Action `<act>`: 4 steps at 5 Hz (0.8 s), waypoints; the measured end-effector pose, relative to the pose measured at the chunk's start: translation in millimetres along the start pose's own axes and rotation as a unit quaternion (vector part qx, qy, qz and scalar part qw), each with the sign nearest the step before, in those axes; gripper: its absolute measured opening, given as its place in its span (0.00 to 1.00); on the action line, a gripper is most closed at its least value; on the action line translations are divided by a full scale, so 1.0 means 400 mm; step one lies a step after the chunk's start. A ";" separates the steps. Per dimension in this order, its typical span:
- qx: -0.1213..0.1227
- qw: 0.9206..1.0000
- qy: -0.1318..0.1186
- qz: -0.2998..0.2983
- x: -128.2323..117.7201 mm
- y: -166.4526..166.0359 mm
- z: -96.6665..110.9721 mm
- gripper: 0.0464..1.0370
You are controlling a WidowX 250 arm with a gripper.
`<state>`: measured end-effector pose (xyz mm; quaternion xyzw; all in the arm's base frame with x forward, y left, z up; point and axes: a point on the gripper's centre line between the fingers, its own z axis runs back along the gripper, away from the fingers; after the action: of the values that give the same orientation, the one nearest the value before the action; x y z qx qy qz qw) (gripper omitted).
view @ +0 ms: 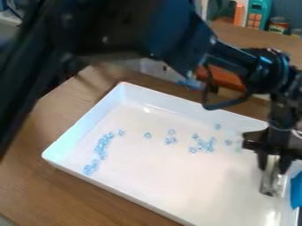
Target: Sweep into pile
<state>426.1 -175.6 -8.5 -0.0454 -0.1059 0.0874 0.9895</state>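
Gripper (273, 164) holds tool (271, 178) (metal, perhaps); beads (101, 147) dot tray (88, 128)

Noted small light-blue pieces (101, 147) loose in white tray (177, 97): curved band near left wall, sparser clusters and singles toward right. Also noted silvery tool (271, 178), near-upright at right, beside blue part (297, 190).

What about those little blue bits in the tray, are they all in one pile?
No, the blue bits lie in separate groups across the white tray.
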 end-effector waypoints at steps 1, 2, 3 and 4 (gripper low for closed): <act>0.005 0.999 0.012 0.031 0.011 0.092 0.015 0.34; -0.001 0.998 0.022 0.057 0.016 0.164 0.038 0.34; -0.009 0.996 0.040 0.076 0.022 0.221 0.046 0.34; -0.013 0.993 0.047 0.104 0.037 0.287 0.061 0.34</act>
<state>416.4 -58.5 5.8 -0.0735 -0.0549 0.1858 0.9783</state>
